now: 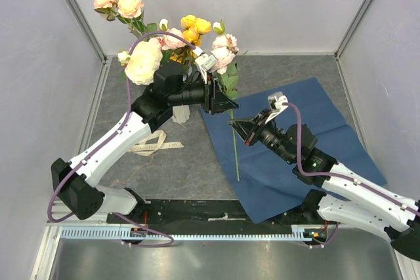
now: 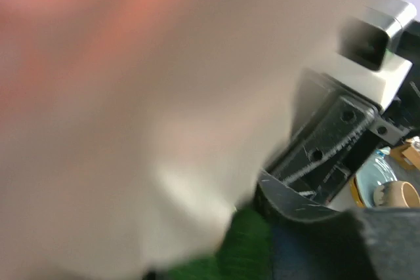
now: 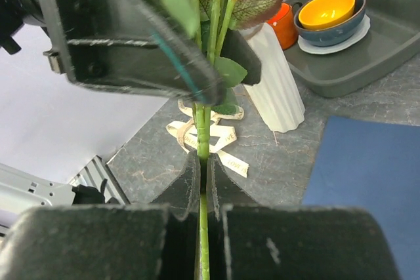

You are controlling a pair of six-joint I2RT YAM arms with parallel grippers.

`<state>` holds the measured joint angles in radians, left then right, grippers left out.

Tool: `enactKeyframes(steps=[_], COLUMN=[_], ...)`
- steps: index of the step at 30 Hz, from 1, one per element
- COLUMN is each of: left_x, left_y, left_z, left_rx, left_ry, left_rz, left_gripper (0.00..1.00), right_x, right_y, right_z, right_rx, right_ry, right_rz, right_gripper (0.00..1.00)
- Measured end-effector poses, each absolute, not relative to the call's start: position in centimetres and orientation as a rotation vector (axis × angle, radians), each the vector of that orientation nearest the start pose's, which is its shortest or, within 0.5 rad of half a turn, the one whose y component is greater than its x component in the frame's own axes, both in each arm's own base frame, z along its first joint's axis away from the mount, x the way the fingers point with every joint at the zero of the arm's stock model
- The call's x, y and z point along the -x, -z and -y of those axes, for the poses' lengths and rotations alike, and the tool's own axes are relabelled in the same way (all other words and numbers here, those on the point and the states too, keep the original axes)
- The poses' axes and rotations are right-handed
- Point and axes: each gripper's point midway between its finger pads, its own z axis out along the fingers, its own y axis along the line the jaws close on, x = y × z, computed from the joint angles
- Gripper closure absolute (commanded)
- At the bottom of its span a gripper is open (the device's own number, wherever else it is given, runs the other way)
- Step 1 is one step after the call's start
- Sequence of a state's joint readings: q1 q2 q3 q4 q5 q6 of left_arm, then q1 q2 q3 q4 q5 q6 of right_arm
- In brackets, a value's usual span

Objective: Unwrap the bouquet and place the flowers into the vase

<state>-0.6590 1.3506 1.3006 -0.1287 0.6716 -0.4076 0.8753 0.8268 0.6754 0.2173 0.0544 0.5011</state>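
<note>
The flowers (image 1: 144,60), pink, cream and yellow blooms on green stems, stand bunched at the back left. My right gripper (image 1: 233,122) (image 3: 204,162) is shut on one green stem (image 1: 237,155), which hangs down past it. My left gripper (image 1: 222,100) (image 3: 220,70) has a finger on each side of the stems, higher up, just under the leaves. I cannot tell whether it presses on them. A pale petal and a green leaf (image 2: 246,240) fill the blurred left wrist view. The white ribbed vase (image 3: 279,86) (image 1: 180,115) stands beside the stems, partly under my left arm.
The blue paper (image 1: 295,142) (image 3: 367,181) lies flat on the grey table under my right arm. The cream ribbon (image 1: 154,143) (image 3: 210,139) lies loose left of it. A dark grey tray (image 3: 394,37) behind the vase holds an orange mug and bowls (image 3: 326,10). White walls enclose three sides.
</note>
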Motion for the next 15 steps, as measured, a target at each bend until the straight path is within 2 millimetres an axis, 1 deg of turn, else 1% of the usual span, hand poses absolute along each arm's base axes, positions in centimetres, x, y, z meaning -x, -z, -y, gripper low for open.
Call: enactKeyframes(steps=[3,5,7,9,12,15], left_x=[-24.40,-24.49,-24.51,-24.61,-24.77,-24.76], left_y=[-34.56,-34.71,-34.74,-34.65,-34.46,-34.37], left_z=[34.16,34.13,34.10,34.05,33.95,33.92], left_rx=[-0.753,-0.748,-0.745,-0.739,-0.728,-0.726], left_ry=[1.325,1.320,1.317,1.310,1.298,1.297], left_rz=[-1.763,-1.763,-1.766,-1.772,-1.785,-1.791], left_gripper=[0.70,0.71,0.67,0.61,0.59,0.59], right_x=[-20.87,-20.89,-20.98,-21.07,-21.18,-21.42], right_y=[-30.79,-30.72,-30.72,-30.64,-30.60,-30.54], right_z=[-27.83,-28.10,-28.23,-28.19,-28.02,-27.72], right_rx=[0.270,0.272,0.271,0.268,0.259,0.251], right_ry=[-1.024,-0.998,-0.972,-0.947,-0.917,-0.886], right_rz=[-1.583,-1.584,-1.581,-1.580,-1.577,-1.575], right_gripper=[1.00,1.00,1.00,1.00,1.00,1.00])
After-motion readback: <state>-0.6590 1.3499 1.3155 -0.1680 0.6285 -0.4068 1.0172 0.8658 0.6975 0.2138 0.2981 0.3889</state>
